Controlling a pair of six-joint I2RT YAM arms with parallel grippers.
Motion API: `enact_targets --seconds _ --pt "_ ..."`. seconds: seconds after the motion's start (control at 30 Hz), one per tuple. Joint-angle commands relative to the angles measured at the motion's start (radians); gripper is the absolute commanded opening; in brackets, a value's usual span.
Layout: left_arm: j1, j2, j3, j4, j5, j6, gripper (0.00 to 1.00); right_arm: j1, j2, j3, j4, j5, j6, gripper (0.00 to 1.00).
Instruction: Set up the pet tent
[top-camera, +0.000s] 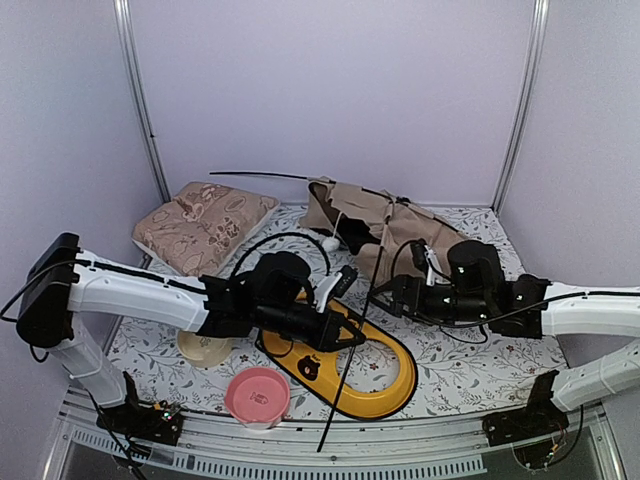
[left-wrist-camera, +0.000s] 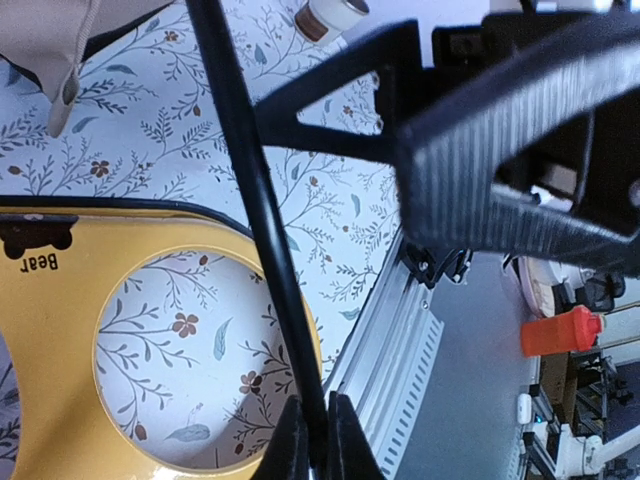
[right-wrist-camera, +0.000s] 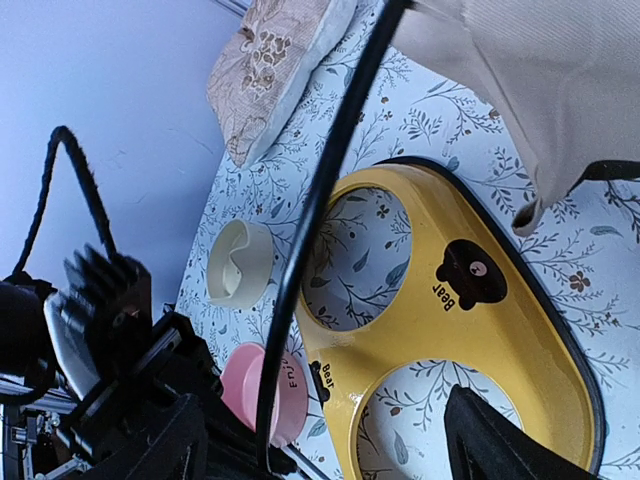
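The pet tent (top-camera: 375, 215) lies collapsed at the back of the table, beige fabric with a white pom-pom (top-camera: 330, 243) beside it. One thin black pole (top-camera: 345, 375) runs from the tent toward the near edge, over the yellow tray. My left gripper (top-camera: 352, 335) is shut on this pole (left-wrist-camera: 255, 190), which is pinched between its fingertips (left-wrist-camera: 292, 440). My right gripper (top-camera: 385, 292) is open just right of the pole; in its own view the pole (right-wrist-camera: 320, 190) passes between its wide-spread fingers (right-wrist-camera: 480, 440), untouched. Tent fabric (right-wrist-camera: 540, 80) hangs at the upper right.
A yellow two-hole feeder tray (top-camera: 395, 385) lies under both grippers. A cream bowl (top-camera: 205, 348) and a pink bowl (top-camera: 257, 395) sit left of it near the front edge. A floral pillow (top-camera: 205, 225) rests at the back left. Walls close the back and sides.
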Motion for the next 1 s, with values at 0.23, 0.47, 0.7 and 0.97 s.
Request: enact_targets --seconds 0.23,0.47,0.7,0.97 --pt "0.090 0.042 0.121 0.132 0.061 -0.072 0.00 0.113 -0.262 -0.246 0.096 0.023 0.009 0.85" --pt "0.117 0.067 0.183 0.135 0.086 -0.100 0.00 0.228 -0.193 -0.281 0.253 0.029 -0.024 0.77" --pt "0.127 0.085 0.227 0.120 0.091 -0.095 0.00 0.326 -0.050 -0.222 0.331 0.030 -0.069 0.70" --pt "0.140 0.088 0.253 0.097 0.089 -0.071 0.00 0.344 -0.061 -0.248 0.338 0.032 -0.039 0.51"
